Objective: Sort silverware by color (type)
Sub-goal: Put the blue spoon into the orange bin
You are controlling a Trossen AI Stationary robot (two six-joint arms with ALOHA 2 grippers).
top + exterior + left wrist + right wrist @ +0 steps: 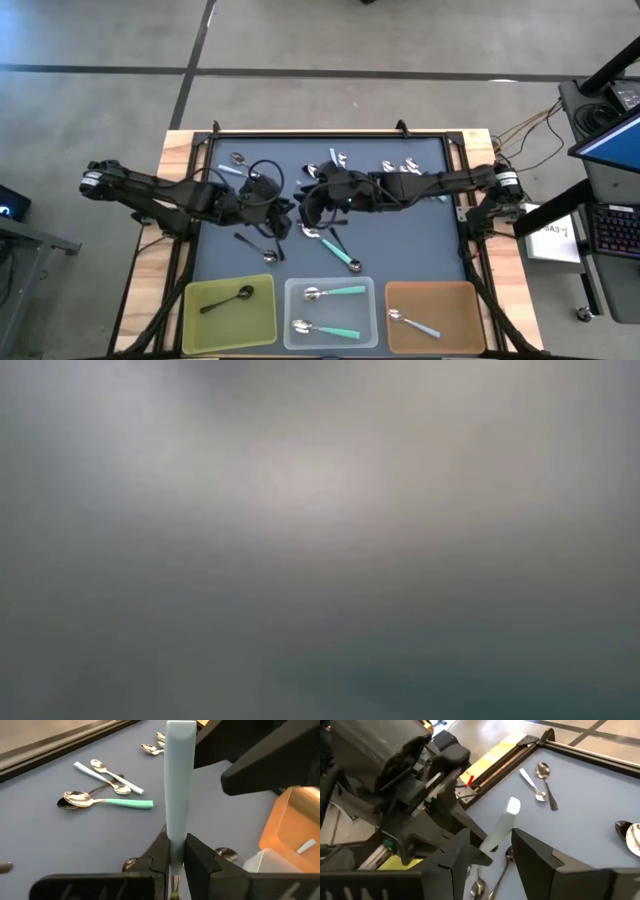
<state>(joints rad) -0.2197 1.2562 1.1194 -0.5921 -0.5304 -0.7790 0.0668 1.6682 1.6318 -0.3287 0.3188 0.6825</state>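
Over the middle of the blue mat, my left gripper (288, 213) (176, 851) is shut on a spoon with a light-blue handle (179, 785) (502, 827). Its bowl is hidden by the fingers. My right gripper (306, 208) (492, 835) faces it from the right. It is open, with one finger on each side of that handle. More silverware lies loose on the mat: a teal-handled spoon (107, 801), a light-blue one (107, 776), and dark metal ones (258, 245). The low view shows only blur. My left gripper pinches the light-blue handle between its two fingers, at the handle's bowl-side end (176, 834). The handle sticks up from the fingertips, across the line of the fingers. The spoon is lifted clear of the mat. I cannot tell whether my right gripper touches the handle.
Three trays stand along the near edge. The yellow-green one (205, 320) holds a dark spoon, the clear one (300, 305) holds two teal spoons, and the orange one (455, 310) holds a light-blue spoon. Spoon clusters lie near the far edge (335, 158) (400, 167). A black frame borders the mat.
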